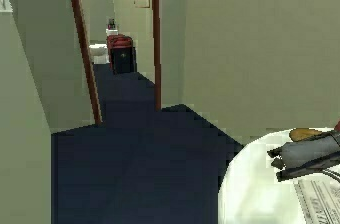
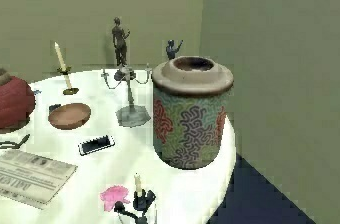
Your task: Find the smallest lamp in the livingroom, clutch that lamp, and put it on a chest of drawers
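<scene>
The gripper's state cannot be told from these views.

In the arm side view, a round white table carries a tall ceramic vase with a red, blue and green squiggle pattern and a brown rim. At nine o'clock from the vase stands a thin grey metal stand with side arms on a round foot; I cannot tell whether it is a lamp. At nine o'clock from the stand lies a shallow brown bowl, and at seven o'clock a flat black phone. A cream candle in a brass holder and a dark standing statuette stand toward the far rim. A folded newspaper lies at eight o'clock from the phone.

In the forward view, dark blue carpet runs to a doorway with a reddish-brown frame at eleven o'clock.
</scene>
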